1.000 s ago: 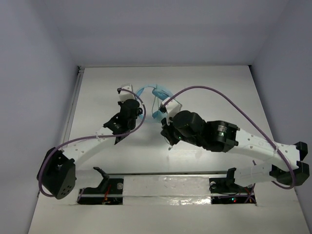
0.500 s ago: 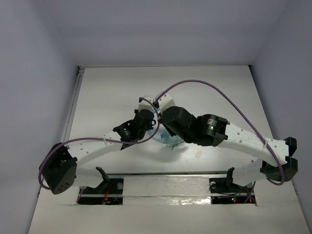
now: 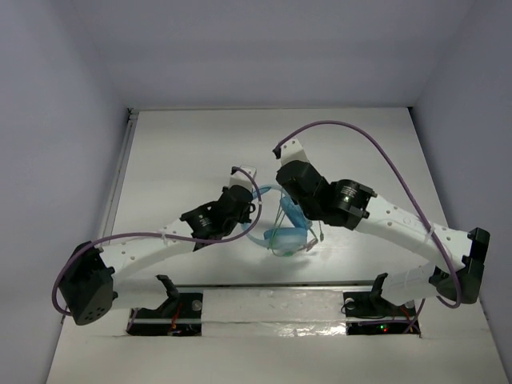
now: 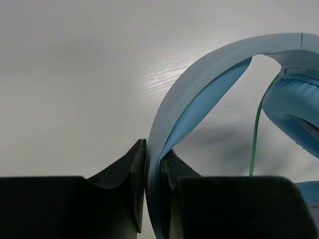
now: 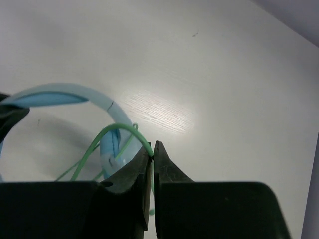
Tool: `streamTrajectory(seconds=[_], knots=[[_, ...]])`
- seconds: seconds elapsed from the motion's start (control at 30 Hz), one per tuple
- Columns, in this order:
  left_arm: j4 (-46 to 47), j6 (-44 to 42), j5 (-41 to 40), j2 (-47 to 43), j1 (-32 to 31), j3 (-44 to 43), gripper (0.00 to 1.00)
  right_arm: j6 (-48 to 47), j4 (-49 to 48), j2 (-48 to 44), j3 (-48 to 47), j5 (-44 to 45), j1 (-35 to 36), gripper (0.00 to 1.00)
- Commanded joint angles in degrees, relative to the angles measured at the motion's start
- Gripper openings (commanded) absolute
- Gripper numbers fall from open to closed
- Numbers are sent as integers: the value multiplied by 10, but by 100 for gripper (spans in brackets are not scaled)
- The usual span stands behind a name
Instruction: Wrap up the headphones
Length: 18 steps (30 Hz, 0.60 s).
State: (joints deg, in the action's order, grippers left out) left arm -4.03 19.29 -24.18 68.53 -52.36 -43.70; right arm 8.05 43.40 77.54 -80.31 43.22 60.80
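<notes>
Holding, left gripper (image 4: 152, 167): jaws closed on the blue headband (image 4: 199, 84), one finger on each face of the strip, and the grip looks square.
Right gripper (image 5: 152, 155): jaws pinched shut on the pale-green cable (image 5: 112, 132), which arches away at 10 o'clock in its wrist view and drops back toward the band.
Headphones (image 3: 286, 237): on the near half of the table (image 3: 176, 152), about 5 o'clock from its middle in the top view, with the cups low between the two wrists. Whether they rest on the surface or hang just off it, I cannot tell.
Earcup (image 4: 294, 104): at 3 o'clock in the left wrist view, with the cable running down just beside its inner edge.
Key relation: in the top view the cups lie at about 6 o'clock from the right gripper and about 4 o'clock from the left one. The band appears to arc from the left jaws round to the cups, so its long axis runs roughly 10 to 4.
Nearer arm: both are in contact. The left acts as the anchor and the right has the loose line, so the winding likely falls to the right.
Next move, judged: the cable has to cross the band's long axis, not run along it — around, not beside.
Risk: slack loops near the cups could snag, and so thin a cable could slide out of the pinch.
</notes>
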Motion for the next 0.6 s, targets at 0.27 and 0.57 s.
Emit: streamTrajectory(seconds=[0.27, 0.57], knots=[[-36, 36, 48, -97, -29, -48, 0, -14, -135, -11, 52, 45, -46, 10], [-38, 23, 104, -140, -24, -93, 0, 37, -244, -68, 153, -43, -62, 10]])
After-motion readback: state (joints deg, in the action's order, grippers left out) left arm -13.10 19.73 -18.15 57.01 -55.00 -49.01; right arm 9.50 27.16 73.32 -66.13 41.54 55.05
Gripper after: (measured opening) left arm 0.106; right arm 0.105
